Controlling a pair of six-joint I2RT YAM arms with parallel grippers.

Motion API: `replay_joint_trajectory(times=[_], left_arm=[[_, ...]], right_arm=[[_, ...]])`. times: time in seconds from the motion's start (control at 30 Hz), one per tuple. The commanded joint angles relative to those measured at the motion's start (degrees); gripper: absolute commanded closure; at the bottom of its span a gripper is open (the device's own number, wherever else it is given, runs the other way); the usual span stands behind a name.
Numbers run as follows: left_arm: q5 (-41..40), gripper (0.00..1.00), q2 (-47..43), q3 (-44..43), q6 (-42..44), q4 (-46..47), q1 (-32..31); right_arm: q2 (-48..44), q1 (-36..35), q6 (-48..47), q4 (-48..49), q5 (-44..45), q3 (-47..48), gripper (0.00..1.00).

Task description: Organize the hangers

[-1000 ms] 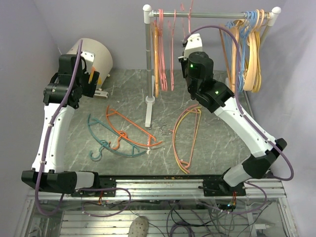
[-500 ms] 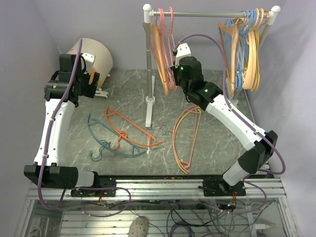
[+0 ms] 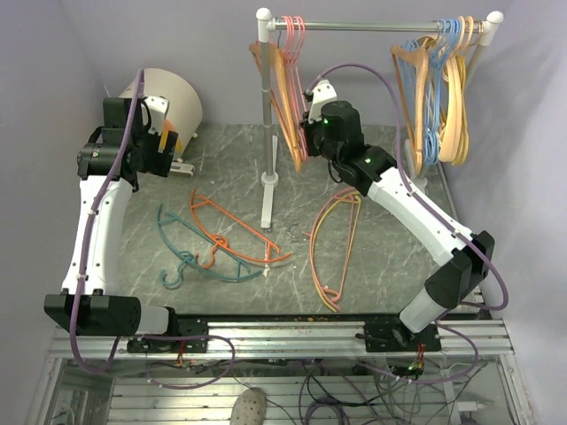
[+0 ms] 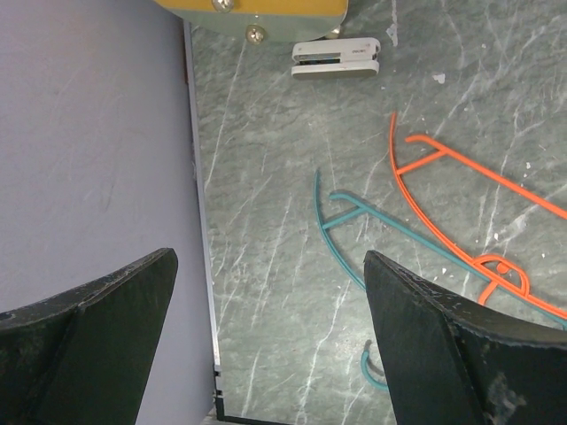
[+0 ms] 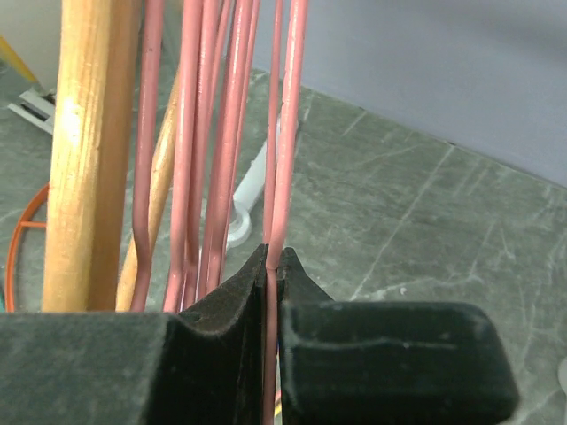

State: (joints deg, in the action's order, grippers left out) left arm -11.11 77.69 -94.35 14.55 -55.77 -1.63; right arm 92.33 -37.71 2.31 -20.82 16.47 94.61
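Note:
Several pink hangers (image 3: 291,80) and a tan wooden hanger (image 3: 278,97) hang at the left end of the rack rod (image 3: 372,26). My right gripper (image 3: 307,133) is shut on the lower bar of one pink hanger (image 5: 288,133), right beside that bunch; the wooden hanger (image 5: 84,150) shows to its left. A teal hanger (image 3: 199,257), an orange hanger (image 3: 235,230) and a yellow and a pink hanger (image 3: 332,239) lie on the table. My left gripper (image 4: 268,258) is open and empty, held high at the left, above the teal hanger (image 4: 341,221) and the orange hanger (image 4: 443,204).
A bunch of light-blue and pale tan hangers (image 3: 438,88) hangs at the rod's right end. A cream bucket (image 3: 168,102) lies at the back left with a small white block (image 4: 337,57) near it. The rack's left post (image 3: 266,115) stands mid-table. Purple walls (image 4: 89,133) close in on the left and the right.
My right gripper has moved left along the rod with the pink hanger, up against the pink bunch. The left arm has hardly moved.

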Motion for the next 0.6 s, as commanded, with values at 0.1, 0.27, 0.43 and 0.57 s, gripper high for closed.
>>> replay_joint_trajectory(times=[0.1,0.27,0.43,0.57], left_arm=[[5.2,0.01,0.6,-0.5,1.2,-0.7,0.5],[14.2,0.01,1.1,3.2,2.9,-1.0,0.5],[18.3,0.00,0.4,9.7,5.7,1.0,0.5],[27.7,0.02,-1.2,17.5,15.9,0.7,0.4]], right_arm=[[2.8,0.2,0.8,-2.1,-7.3,1.8,1.00],[-2.9,0.3,2.1,1.4,-2.3,-3.4,0.47],[-12.8,1.4,3.2,3.6,6.7,-11.5,0.03],[-19.4,1.8,6.6,3.5,7.1,-17.6,0.00]])
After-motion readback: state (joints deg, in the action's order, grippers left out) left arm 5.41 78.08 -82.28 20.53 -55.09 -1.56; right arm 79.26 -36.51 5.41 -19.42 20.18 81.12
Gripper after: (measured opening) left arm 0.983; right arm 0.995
